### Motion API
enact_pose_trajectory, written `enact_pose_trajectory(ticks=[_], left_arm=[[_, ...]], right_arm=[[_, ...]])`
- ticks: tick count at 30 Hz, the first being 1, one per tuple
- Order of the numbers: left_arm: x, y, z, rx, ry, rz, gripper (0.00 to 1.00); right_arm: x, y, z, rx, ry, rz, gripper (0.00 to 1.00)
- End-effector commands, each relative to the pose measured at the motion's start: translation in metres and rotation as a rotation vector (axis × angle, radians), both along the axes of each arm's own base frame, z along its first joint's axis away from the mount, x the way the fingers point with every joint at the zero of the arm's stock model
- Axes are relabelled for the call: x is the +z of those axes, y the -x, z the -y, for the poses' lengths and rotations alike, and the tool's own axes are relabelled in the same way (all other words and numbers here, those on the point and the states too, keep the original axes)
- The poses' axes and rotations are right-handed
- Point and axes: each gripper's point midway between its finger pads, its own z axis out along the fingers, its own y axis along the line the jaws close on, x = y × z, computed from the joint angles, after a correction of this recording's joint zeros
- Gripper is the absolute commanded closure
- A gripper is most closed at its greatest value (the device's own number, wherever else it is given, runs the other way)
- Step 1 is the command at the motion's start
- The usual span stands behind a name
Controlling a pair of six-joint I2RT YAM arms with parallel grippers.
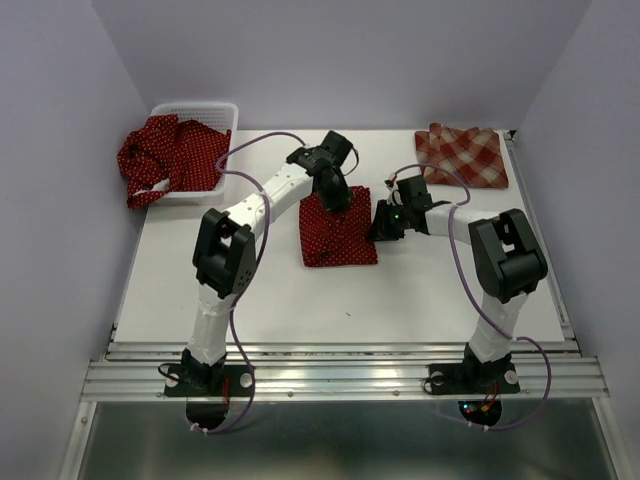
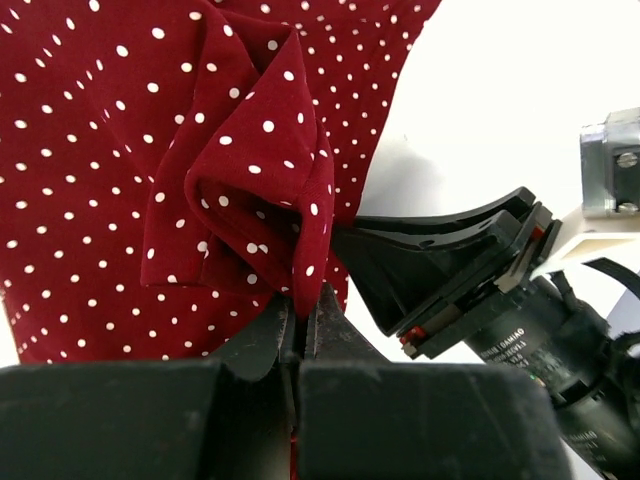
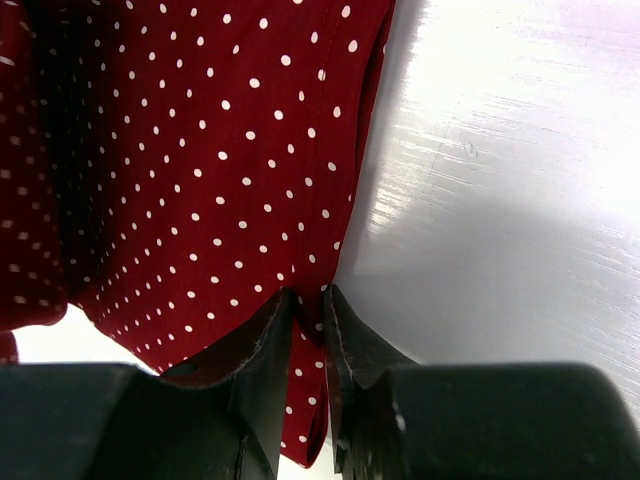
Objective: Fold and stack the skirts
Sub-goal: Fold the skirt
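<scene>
Rail: metal strip across the bottom of the top view, with both arm bases bolted to it.
Table: white, with pale walls on three sides.
Basket: white lattice at upper left of the top view, on the table's far left corner.
In the way: the left arm's forearm and a purple cable cross between the basket and the centre, and the wrist covers the centre garment's upper edge.
Left gripper: closed tight, pinching a raised fold of the dotted skirt at its upper edge.
Right gripper: jaws narrow, clamped on the same garment's right-hand hem, with red cloth showing between the tips in the right wrist view.
Dotted skirt: lies flat at the centre of the top view, between the two grippers.
Dotted heap: dark red spotted cloth spilling over the basket's left rim at upper left.
Plaid skirt: red and cream, folded flat at upper right, well apart from both grippers.
Counts: two arms, one basket, one plaid skirt, one dotted skirt on the table. How many pieces are in the heap I cannot tell.
</scene>
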Motion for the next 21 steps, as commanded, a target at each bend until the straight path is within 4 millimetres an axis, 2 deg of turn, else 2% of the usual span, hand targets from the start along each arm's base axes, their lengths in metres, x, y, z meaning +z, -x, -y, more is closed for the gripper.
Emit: enact_pose_trajectory(ticks=[1,10,14,21], left_arm=[[0.021,-0.004,0.014,-0.022,0.032,0.050,1.00],[-0.004,0.002,0.025,-0.047,0.017,0.005,1.00],[-0.017,0.001,0.030,-0.046,0.014,-0.008,1.00],[-0.023,-0.002,0.045,-0.046,0.033,0.010,1.00]], right_arm=[[-0.004,0.011,-0.002,0.011,0.008,-0.022,0.75],[-0.004,0.010,-0.001,-0.002,0.013,-0.020,0.75],[0.002,0.008,0.001,-0.011,0.017,-0.003,0.74],[0.010,0.008,0.003,-0.026,0.015,0.013,0.72]])
